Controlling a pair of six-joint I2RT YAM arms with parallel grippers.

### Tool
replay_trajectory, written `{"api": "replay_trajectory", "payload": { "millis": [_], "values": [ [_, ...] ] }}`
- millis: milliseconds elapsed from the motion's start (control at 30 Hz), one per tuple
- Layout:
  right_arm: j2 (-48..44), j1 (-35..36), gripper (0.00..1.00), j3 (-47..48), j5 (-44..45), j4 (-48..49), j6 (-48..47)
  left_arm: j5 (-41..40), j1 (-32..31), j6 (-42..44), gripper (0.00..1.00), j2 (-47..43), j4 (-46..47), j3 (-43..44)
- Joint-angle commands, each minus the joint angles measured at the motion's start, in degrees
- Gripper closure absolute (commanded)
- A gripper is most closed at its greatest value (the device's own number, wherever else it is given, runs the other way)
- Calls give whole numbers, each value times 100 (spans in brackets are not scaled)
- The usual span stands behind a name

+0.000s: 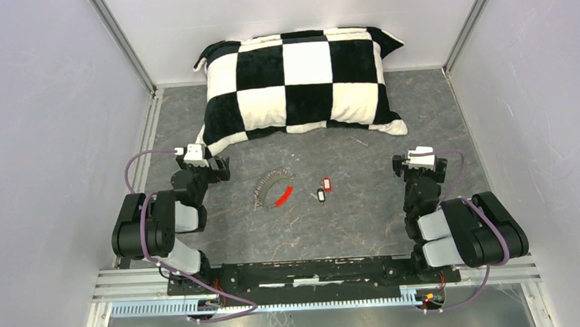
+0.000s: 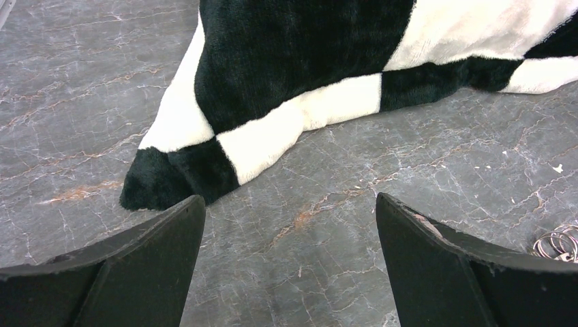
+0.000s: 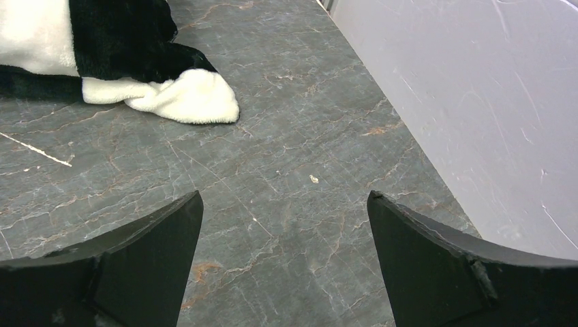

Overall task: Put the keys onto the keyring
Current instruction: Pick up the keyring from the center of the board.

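Thin silvery coiled-wire keyring with a red section (image 1: 273, 190) lies mid-bench on the grey marbled bench (image 1: 350, 231), nearer the left end effector (image 1: 218, 169); the tiny red-headed key (image 1: 326, 182) and black-and-white key (image 1: 320, 195) lie just right of it, well apart from the right end effector (image 1: 398, 165). Both end effectors gape wide, empty. Only the left wrist view catches the keyring's coils; the right wrist view shows just the bench and a corner of the black-and-white checkered plush pillow (image 3: 184, 99)

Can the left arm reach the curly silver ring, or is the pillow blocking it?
Probably yes. The keyring lies on bare table just right of the open left gripper, with nothing between them; the pillow sits farther back.
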Motion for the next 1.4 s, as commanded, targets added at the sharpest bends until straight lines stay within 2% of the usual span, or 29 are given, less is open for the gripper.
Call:
{"api": "replay_trajectory", "payload": {
  "millis": [0,200,267,300,333,367,433,500,600,733,867,967,1100,1167,1267,1367],
  "values": [
    [-69,-16,2,-537,-58,243,64,-70,11,231,0,-36,211,39],
    [-121,-39,2,-491,129,139,172,-24,11,239,0,-48,222,47],
    [-599,-34,2,-418,230,-398,199,253,114,234,0,-338,-259,161],
    [-996,-32,2,-233,99,-1068,187,319,144,233,0,-618,-940,410],
    [-1316,-37,2,218,25,-2303,386,379,145,306,0,-881,-1928,939],
    [-1464,-43,2,692,42,-3091,804,517,144,410,0,-1053,-2874,1416],
    [-1584,-49,2,1358,-326,-4054,1504,1035,143,616,0,-1126,-4823,2320],
    [-1664,-72,2,1843,-597,-4895,2306,1540,146,920,0,-1047,-5915,2959],
    [-1853,-24,2,1755,-2401,-4301,2056,2154,143,1384,0,-1071,-6809,3340],
    [-1488,884,2,2356,-2701,-4790,1370,2899,140,1818,0,-1035,-7792,3615],
    [-730,1623,6,2864,-3931,-4816,578,3418,62,2066,0,-780,-8407,3965],
    [-177,1939,10,3087,-4834,-4766,-188,3649,2,2201,0,-564,-8794,4242],
    [330,2246,10,3239,-5487,-4521,-1385,3770,-32,2376,0,-369,-9069,4438],
    [711,2286,10,3626,-5895,-4772,-1746,3773,-41,2476,0,-283,-9217,4531],
    [1375,2422,15,4577,-6372,-5841,-2437,3760,-42,2648,0,-150,-9494,4745],
    [1966,2679,20,5244,-6397,-6600,-3117,3748,-51,2796,0,-64,-9752,4938]
  ]
}}
